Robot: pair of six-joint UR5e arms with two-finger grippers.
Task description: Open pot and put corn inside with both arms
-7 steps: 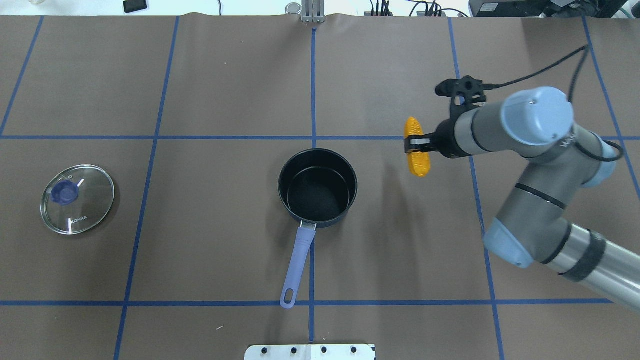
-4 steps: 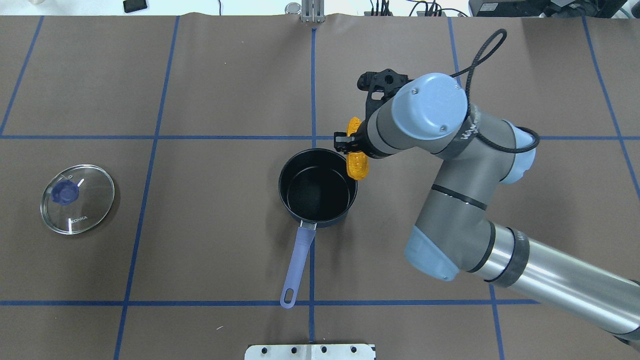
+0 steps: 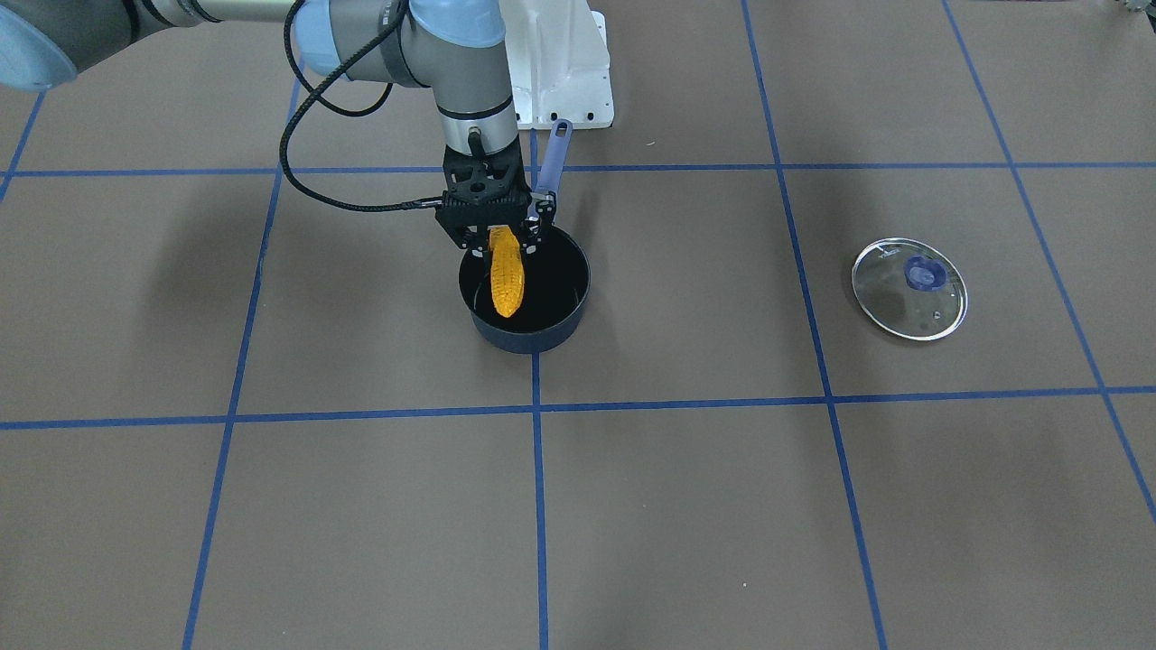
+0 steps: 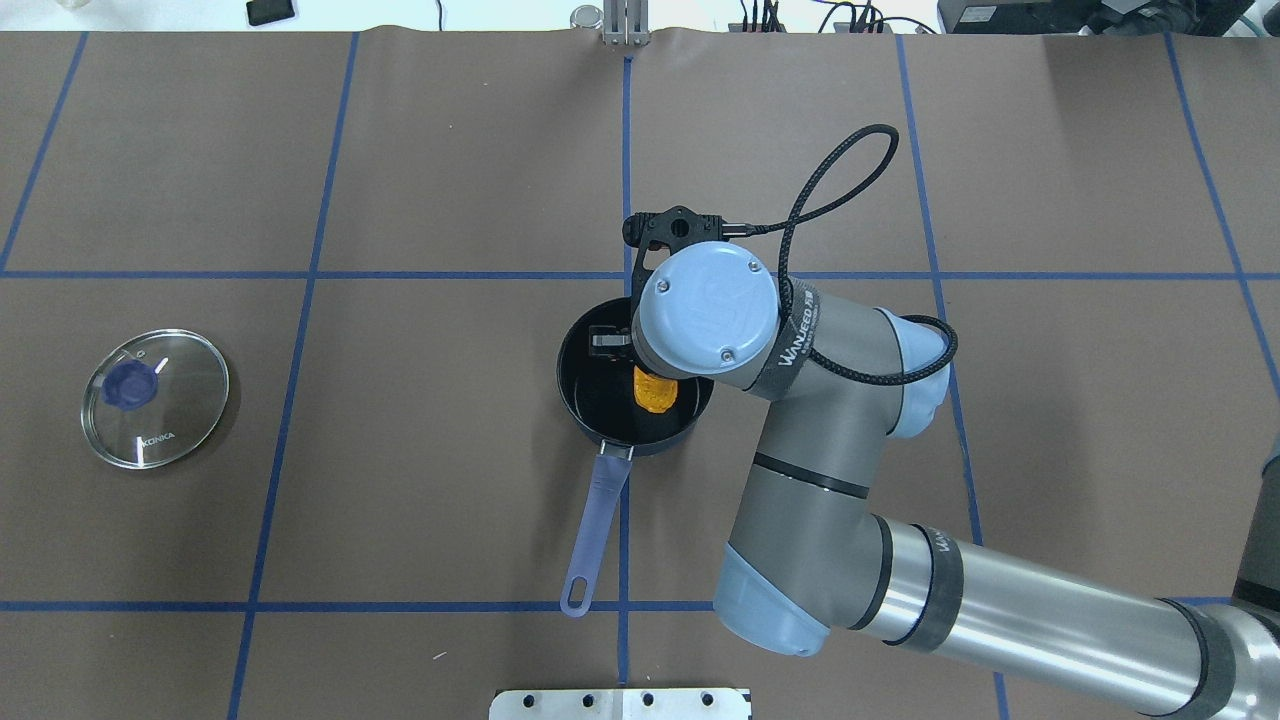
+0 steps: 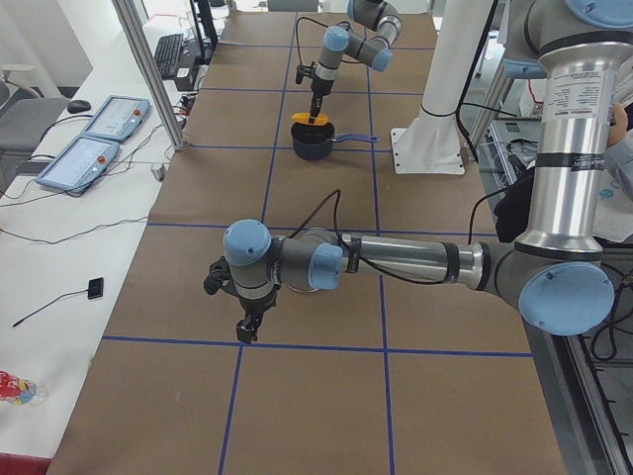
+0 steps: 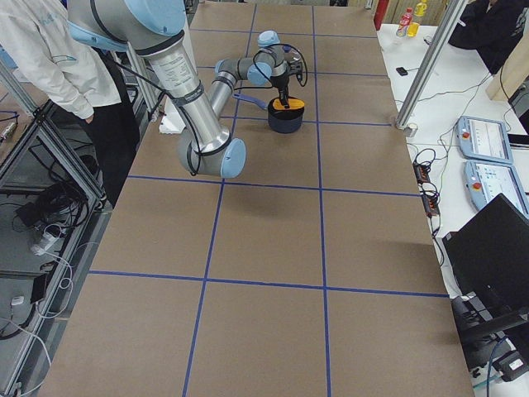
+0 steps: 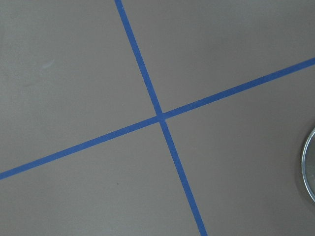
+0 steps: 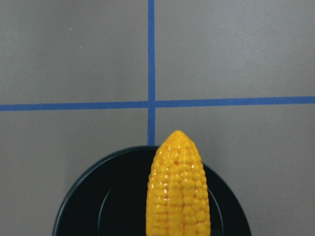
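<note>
The corn (image 3: 507,280) is a yellow-orange cob held in my right gripper (image 3: 495,238), which is shut on its thick end. The cob hangs over the open mouth of the black pot (image 3: 528,338), tip pointing away from the robot. In the overhead view the wrist covers most of the cob (image 4: 655,392) above the pot (image 4: 575,372). The right wrist view shows the cob (image 8: 179,187) over the pot's rim (image 8: 88,196). My left gripper (image 5: 247,329) hovers low over the table, far from the pot; I cannot tell whether it is open.
The glass lid (image 4: 155,397) with a blue knob lies flat on the table far to the robot's left. Its edge shows in the left wrist view (image 7: 310,172). The pot's purple handle (image 4: 597,530) points toward the robot base.
My right arm has swung left with the corn, from well right of the pot to directly over its opening. The lid and pot have not moved.
</note>
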